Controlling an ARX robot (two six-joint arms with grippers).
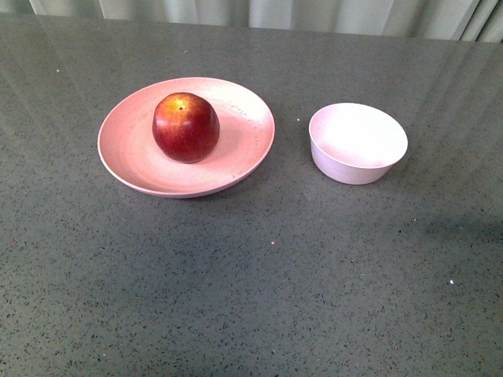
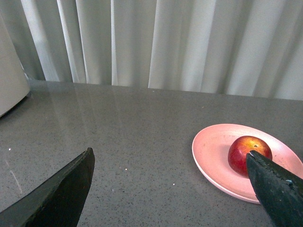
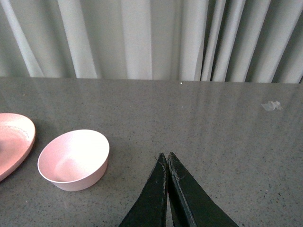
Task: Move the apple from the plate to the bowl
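Front view, apple: one apple point(image 1: 185, 126), dark red with a yellowish patch at the stem dimple, sits upright on the plate point(image 1: 134, 169), slightly left of the plate's middle.
Plate: one, pale pink, wide and shallow, on the left half of the counter point(image 1: 251, 283), nearer the far edge than the near edge.
Bowl: one bowl point(image 1: 357, 143), whitish-pink, deep and empty. It stands toward the right edge from the plate, apart from it, with bare counter between them.
Only the front view: apple, plate and bowl appear all together.
Left wrist view: my left gripper point(image 2: 170, 152) has its jaws spread wide and holds nothing. Beyond one fingertip lie the plate and the apple, and that tip covers a little of the apple. This view alone shows a pale rounded object point(image 2: 9, 80) at the counter's edge.
Right wrist view: my right gripper point(image 3: 166, 154) has its jaws pressed together with nothing pinched. The bowl and a sliver of the plate's rim lie off to one side. This view alone shows a small whitish scrap point(image 3: 271, 105) near the far edge.
Behind the far edge: a pale curtain point(image 2: 142, 42).
Count: one apple, one plate, one bowl, two grippers.
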